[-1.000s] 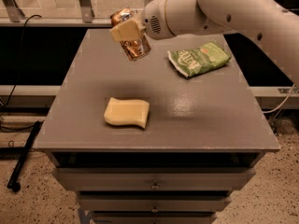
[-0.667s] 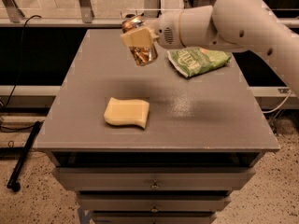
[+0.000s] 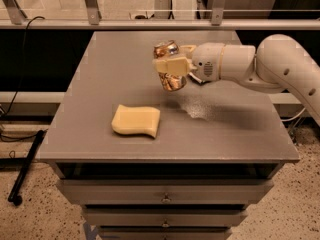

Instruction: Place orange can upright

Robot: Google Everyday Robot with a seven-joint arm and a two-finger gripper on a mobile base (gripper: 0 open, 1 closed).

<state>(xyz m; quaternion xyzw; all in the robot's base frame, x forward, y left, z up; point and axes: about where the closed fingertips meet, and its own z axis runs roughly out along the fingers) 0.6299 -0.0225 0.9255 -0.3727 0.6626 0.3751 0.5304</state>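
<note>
The end effector (image 3: 175, 60) grips the orange can (image 3: 173, 82) almost straight, away from the desk's (image 3: 115, 69) edges, so it can stand safely.

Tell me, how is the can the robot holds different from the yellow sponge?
The orange can is clamped in the tool, apparently lifted above the middle of the table. The yellow sponge lies free on it, nearer the front. The can is shiny coppery metal, while the sponge is dull and pale. The can is a near-upright cylinder, whereas the sponge is a low wavy slab. Both are small.
</note>
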